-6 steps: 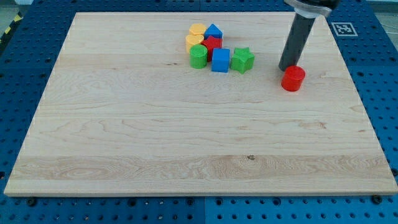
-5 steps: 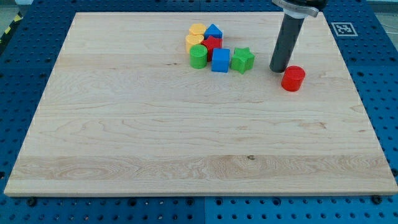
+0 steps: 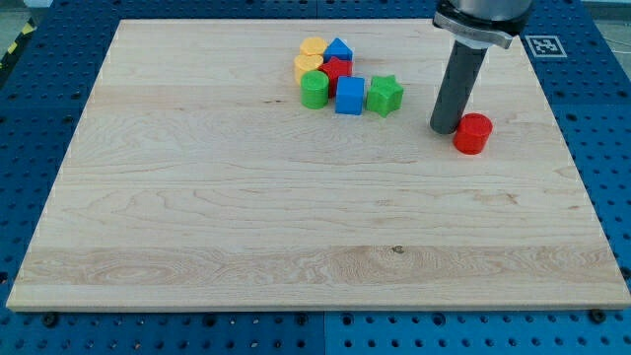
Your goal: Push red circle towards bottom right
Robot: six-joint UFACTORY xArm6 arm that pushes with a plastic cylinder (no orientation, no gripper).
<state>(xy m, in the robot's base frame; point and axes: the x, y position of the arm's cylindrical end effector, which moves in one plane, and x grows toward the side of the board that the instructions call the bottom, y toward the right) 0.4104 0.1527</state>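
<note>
My tip [image 3: 445,129] (a plain rod tool, gripping nothing) touches the red circle's [image 3: 472,134] left side.

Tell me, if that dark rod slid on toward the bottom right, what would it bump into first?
Most likely the red circle: it sits right against my tip, on its right. Past it I see only bare board.

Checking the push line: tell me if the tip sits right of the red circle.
No: my tip stands just left of the red circle.
</note>
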